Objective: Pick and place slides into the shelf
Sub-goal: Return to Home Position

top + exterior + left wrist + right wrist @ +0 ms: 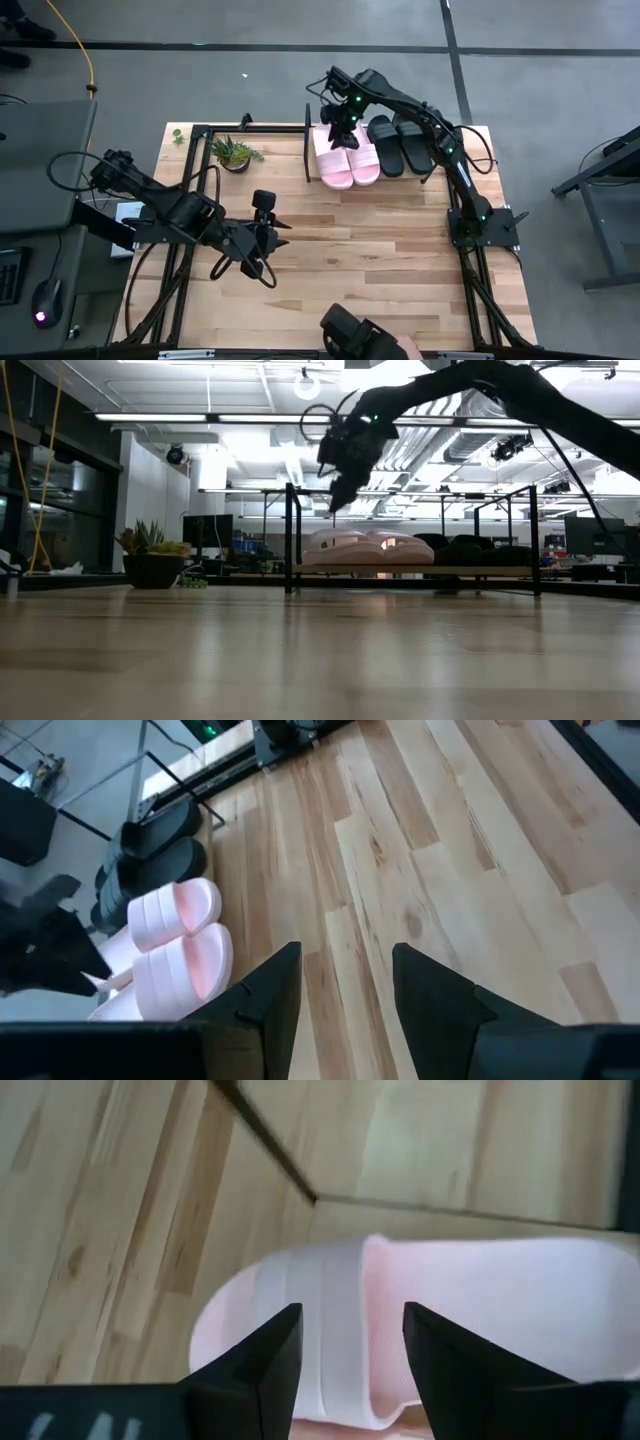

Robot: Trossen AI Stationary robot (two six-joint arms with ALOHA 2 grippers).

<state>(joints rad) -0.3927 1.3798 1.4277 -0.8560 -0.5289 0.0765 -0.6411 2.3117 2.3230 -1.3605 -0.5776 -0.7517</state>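
Note:
Two pale pink slides (347, 158) and two black slides (400, 145) lie side by side, soles down, on the shelf (480, 571) at the table's far edge. The pink pair also shows in the left wrist view (180, 940). My right gripper (339, 133) hangs open just above the left pink slide (330, 1300), its fingers over the wide strap and clear of it, as the low view (334, 500) shows. My left gripper (280, 235) stands open above the bare tabletop at the left middle, with nothing between its fingers (345, 990).
A small potted plant (235, 153) stands inside a black rod frame (200, 150) left of the shelf. A dark device (350, 335) sits at the table's near edge. Wide bare tabletop (380, 250) lies between the shelf and the near edge.

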